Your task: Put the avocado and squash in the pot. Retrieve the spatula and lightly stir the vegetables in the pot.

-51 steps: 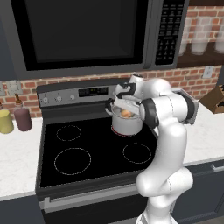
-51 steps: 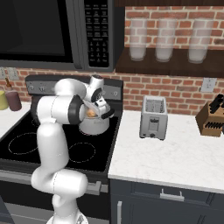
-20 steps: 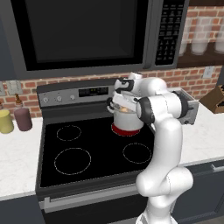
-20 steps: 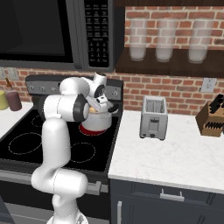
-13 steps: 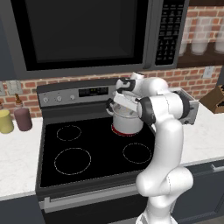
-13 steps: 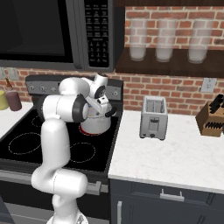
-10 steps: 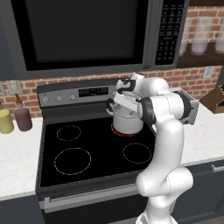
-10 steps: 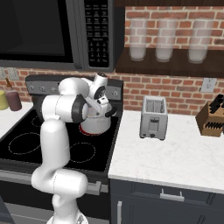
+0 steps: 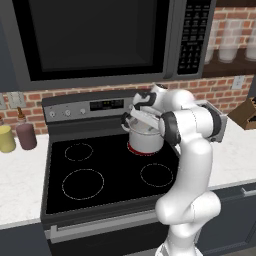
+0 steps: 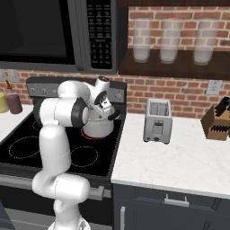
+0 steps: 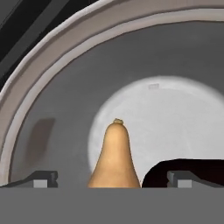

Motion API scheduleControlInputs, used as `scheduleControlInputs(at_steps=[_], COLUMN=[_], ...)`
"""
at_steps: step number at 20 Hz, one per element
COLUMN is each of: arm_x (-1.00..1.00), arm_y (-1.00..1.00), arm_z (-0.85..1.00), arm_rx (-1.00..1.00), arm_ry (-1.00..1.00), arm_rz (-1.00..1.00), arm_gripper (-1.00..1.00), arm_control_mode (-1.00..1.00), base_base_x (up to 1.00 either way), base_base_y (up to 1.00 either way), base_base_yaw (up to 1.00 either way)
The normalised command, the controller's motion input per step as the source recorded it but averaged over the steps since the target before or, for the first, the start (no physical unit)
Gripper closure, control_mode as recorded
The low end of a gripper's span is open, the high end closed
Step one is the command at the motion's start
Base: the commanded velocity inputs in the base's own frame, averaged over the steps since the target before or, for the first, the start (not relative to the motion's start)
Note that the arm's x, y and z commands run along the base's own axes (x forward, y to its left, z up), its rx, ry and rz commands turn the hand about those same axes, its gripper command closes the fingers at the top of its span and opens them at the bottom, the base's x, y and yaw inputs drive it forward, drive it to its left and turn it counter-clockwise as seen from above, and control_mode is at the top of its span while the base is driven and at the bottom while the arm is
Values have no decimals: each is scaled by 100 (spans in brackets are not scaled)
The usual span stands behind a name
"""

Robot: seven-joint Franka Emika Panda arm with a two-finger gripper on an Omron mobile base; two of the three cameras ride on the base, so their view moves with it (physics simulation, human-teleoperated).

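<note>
Here the tool hangs spread wide and empty inside the pot, evidently having let go: the squash lies between its tips beside the avocado, on the pot's floor.

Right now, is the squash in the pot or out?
In: the hand view shows the squash inside the pot, between the open gripper's tips.

stove black, four rings | toaster on counter | knife block far right

Squash, avocado inside pot
</note>
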Motion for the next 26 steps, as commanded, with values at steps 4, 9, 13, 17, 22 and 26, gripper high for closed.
scheduleControlInputs(at_steps=[4,9,13,17,22,26], arm_x=[-11,-5,-6,-7,-23,-29], arm_y=[0,0,0,0,0,0], arm_z=[8,18,18,30,28,2], arm_rx=[0,0,0,1,0,1], arm_ry=[-13,-5,-6,-5,-6,-21], arm_rz=[0,0,0,0,0,0], arm_gripper=[-100,-100,-100,-100,-100,-100], arm_control_mode=[-100,-100,-100,-100,-100,-100], base_base_x=[0,0,0,0,0,0], base_base_y=[0,0,0,0,0,0], base_base_yaw=[0,0,0,0,0,0])
